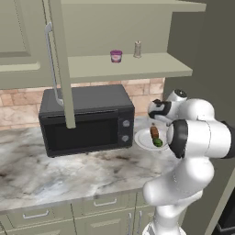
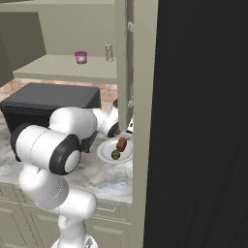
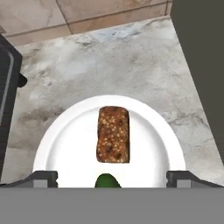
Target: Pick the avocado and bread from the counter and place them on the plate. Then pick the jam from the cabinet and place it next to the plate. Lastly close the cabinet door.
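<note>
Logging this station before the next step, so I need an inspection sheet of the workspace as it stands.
Surface: grey-white marbled stone counter, nothing spilled.
Job's things: reddish-brown bread slice and dark green avocado both lie on the round white plate; purple jam jar stands on the shelf of the olive-green cabinet; cabinet door open.
Clutter: beige shaker beside the jam; black microwave left of the plate.
Grippers: gripper open above the plate, holding nothing.
Cables: nothing seen.
Surroundings: brick backsplash.
</note>
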